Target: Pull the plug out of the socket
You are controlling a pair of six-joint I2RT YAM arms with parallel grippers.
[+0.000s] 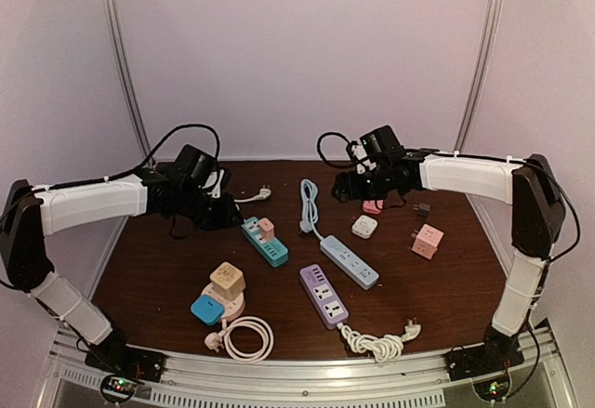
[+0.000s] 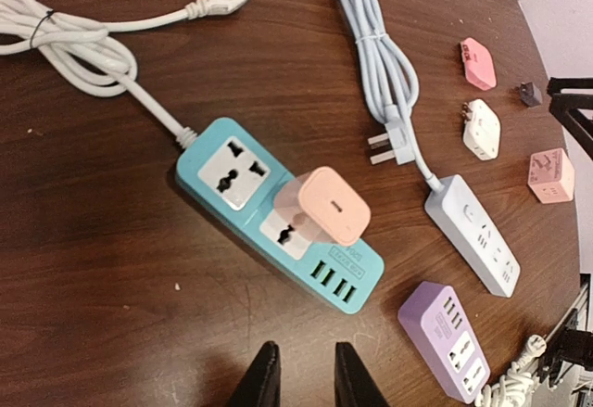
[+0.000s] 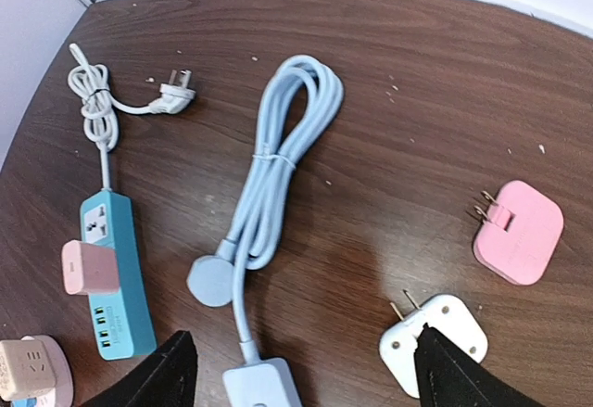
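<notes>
1. Left wrist view: closest to the lens, the left gripper (image 2: 306,379) shows at the bottom edge. Its fingers are a narrow gap apart with nothing between them, above bare wood. Just beyond lies the teal power strip (image 2: 232,173), with the pink plug (image 2: 322,205) seated upright in its second socket, beside the USB ports. A white strip (image 2: 473,231) and a purple strip (image 2: 445,337) lie further off.
2. Right wrist view: the right gripper (image 3: 301,379) is spread wide and empty, near a white adapter (image 3: 435,337) and a pink adapter (image 3: 519,231). The plug (image 3: 90,267) is well apart from it, past a coiled blue cable (image 3: 278,147).
3. Top view: the teal strip (image 1: 264,242) lies left of the desk's middle, roughly halfway between the far and near edges. The left gripper (image 1: 218,208) is just beside its far end, and the right gripper (image 1: 349,185) is toward the far edge, right of centre.
4. Judgement: the left arm is better placed. It should open wider, straddle the plug's flat sides, grip low near the socket face and pull straight along the pins without rocking. The strip looks light and may lift with the plug, so the right gripper could press down on the free socket end.
</notes>
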